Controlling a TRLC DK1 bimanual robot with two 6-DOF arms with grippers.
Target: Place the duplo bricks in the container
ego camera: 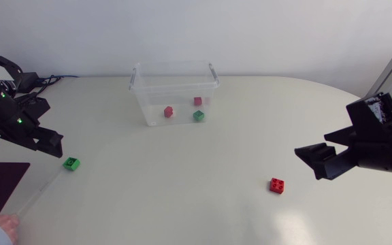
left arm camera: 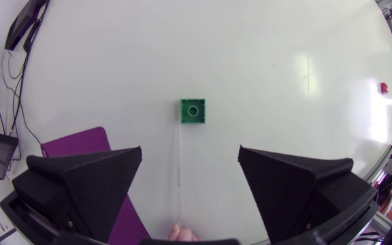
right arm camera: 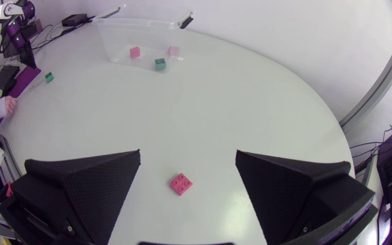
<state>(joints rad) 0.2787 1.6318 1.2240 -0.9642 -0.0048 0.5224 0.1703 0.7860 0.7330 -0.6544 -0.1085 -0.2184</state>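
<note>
Hovering above the green brick (left arm camera: 192, 111), the left gripper (left arm camera: 190, 151) is hanging with its fingers (left arm camera: 94, 177) wide apart and gripping nothing. The brick is lying on the counter (ego camera: 182, 197) just ahead of the gap, so I'm guessing it's lining up for a grab. Same deal on the other side: the right gripper (right arm camera: 188, 155) is holding its fingers spread and empty, with the red brick (right arm camera: 181, 183) showing between them down on the counter. The container (ego camera: 145, 102) is sitting at the far middle, well apart from both, with three bricks (ego camera: 199, 116) already lying inside. So two are waiting to go in.
</note>
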